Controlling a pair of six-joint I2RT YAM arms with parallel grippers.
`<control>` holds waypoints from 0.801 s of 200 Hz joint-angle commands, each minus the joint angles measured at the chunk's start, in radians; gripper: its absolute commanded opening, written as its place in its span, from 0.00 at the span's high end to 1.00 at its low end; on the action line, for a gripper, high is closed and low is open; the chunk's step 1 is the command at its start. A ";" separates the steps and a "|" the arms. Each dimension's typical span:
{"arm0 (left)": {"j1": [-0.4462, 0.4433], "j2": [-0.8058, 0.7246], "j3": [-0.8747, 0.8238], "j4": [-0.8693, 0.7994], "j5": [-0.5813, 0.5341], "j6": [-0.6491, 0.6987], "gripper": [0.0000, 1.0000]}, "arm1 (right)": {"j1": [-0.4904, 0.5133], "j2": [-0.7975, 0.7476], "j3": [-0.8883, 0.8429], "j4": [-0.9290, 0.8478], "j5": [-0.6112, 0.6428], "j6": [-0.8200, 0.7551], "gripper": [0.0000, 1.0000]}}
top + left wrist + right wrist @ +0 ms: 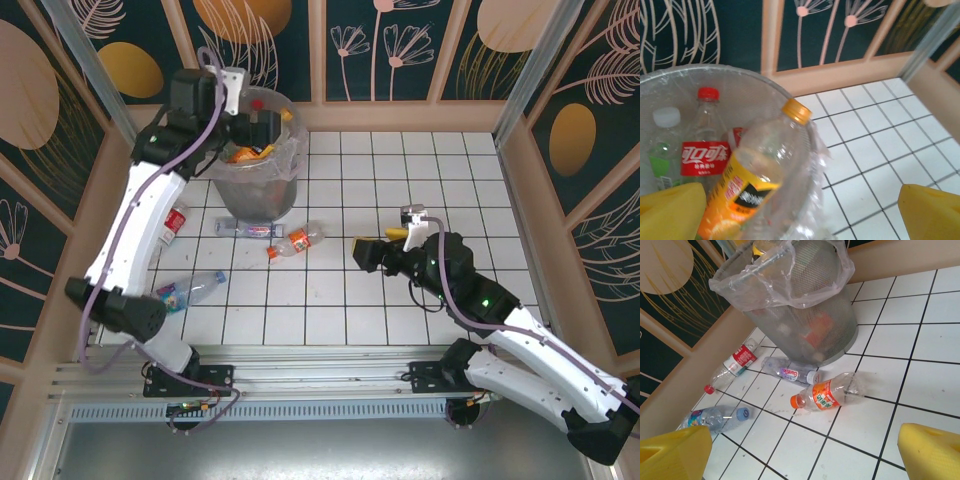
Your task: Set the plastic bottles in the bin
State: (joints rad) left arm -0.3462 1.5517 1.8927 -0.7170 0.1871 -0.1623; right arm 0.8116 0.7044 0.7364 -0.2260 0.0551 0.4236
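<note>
The bin (262, 190) is a grey mesh basket lined with a clear bag, standing at the back left. My left gripper (268, 128) hangs open above its rim (790, 95). An orange-labelled bottle (757, 175) lies loose between the wide-apart yellow fingers (670, 212), tilted into the bin. Inside are a red-labelled bottle (705, 150) and a green-labelled one (662, 160). On the floor lie an orange-labelled bottle (827, 394), a purple-labelled one (792, 372), a red-labelled one (735, 364) and a blue-capped one (715, 417). My right gripper (375, 248) is open, raised and right of the orange-labelled bottle (295, 240).
Wooden walls enclose the white tiled floor (400, 190); the left wall (695, 370) runs close behind the red-labelled and blue-capped bottles. The purple-labelled bottle (245, 229) rests against the bin's foot. Open tiles stretch across the right half.
</note>
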 commanded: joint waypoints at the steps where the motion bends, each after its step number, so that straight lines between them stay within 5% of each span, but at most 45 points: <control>1: -0.012 -0.093 -0.129 0.066 0.120 -0.003 0.02 | 0.007 -0.016 -0.007 0.019 -0.015 -0.027 0.03; 44: -0.063 -0.253 -0.419 0.101 0.314 0.008 0.02 | 0.007 -0.019 0.001 -0.001 -0.035 -0.061 0.03; 106: -0.186 -0.313 -0.718 0.237 0.215 0.035 0.02 | 0.007 -0.037 -0.026 -0.003 -0.067 -0.071 0.03; 160: -0.232 -0.170 -0.753 0.249 0.067 0.120 0.03 | 0.008 -0.054 -0.051 -0.012 -0.062 -0.062 0.03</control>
State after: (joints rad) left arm -0.5602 1.3136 1.1435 -0.5079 0.3496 -0.1131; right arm 0.8116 0.6735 0.6983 -0.2394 -0.0006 0.3717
